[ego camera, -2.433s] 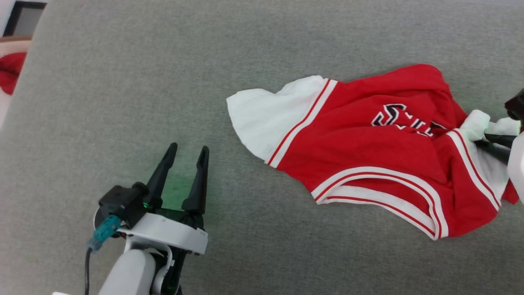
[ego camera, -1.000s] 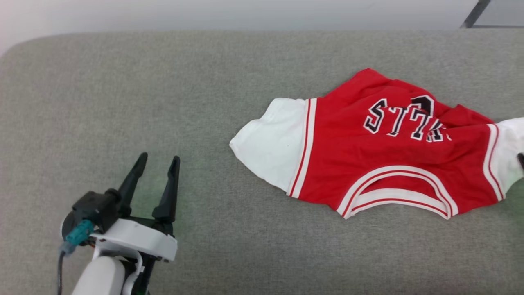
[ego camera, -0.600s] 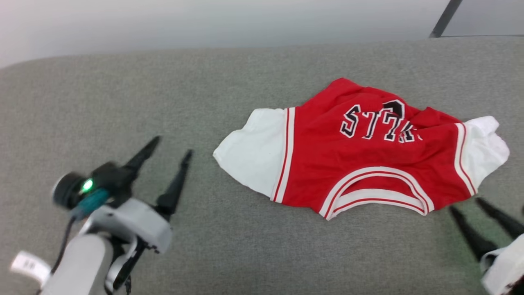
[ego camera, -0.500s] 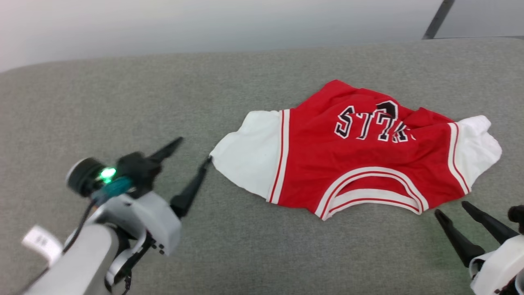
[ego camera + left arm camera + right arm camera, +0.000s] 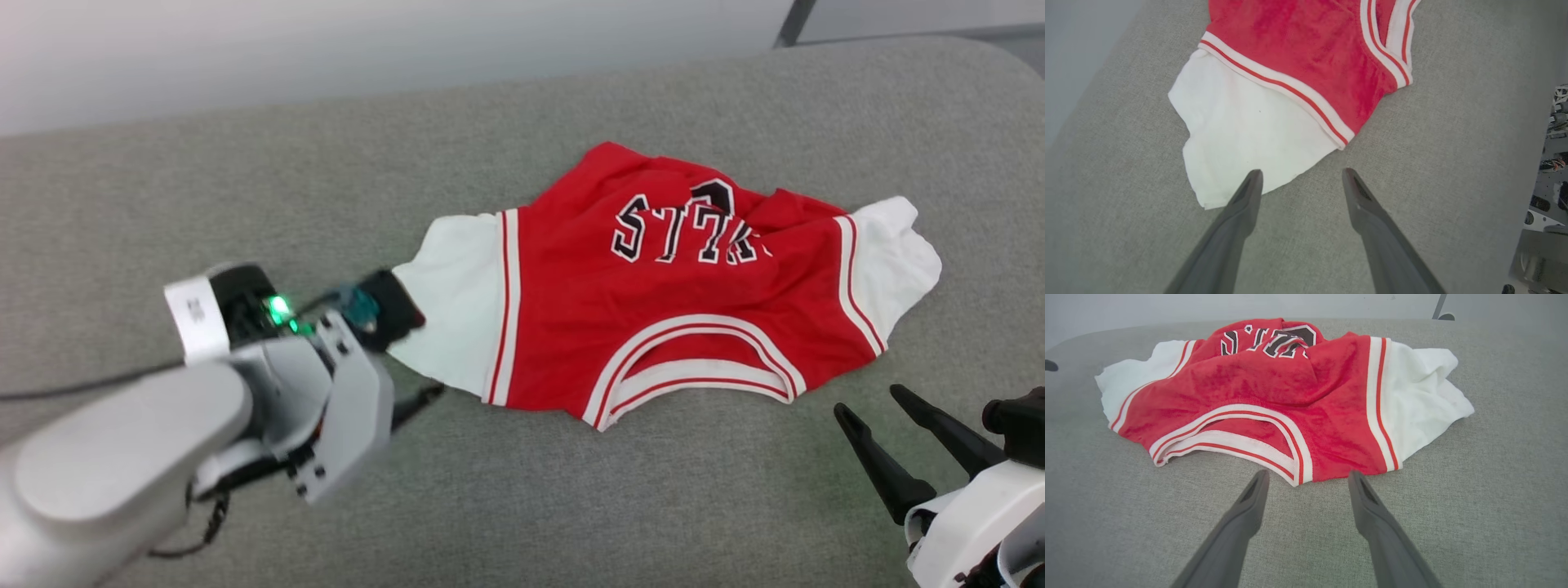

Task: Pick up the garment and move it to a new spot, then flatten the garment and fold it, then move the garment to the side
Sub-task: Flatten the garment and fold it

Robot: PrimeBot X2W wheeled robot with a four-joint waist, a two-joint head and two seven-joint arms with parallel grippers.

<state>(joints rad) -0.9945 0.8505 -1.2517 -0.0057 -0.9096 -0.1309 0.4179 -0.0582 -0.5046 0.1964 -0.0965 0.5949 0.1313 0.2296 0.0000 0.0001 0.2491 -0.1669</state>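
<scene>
Shows L pincer (image 5: 1300, 175) spread wide at white sleeve edge of garment (image 5: 669, 318), prob. to pinch & flatten it on bench (image 5: 245, 188); R pincer (image 5: 869, 399) likewise wide, near opp. shoulder.

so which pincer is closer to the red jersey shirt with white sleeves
Left. The left pincer stands open right at the white sleeve of the red jersey shirt. The right pincer, also open, sits short of its collar side, with grey tabletop between.
</scene>
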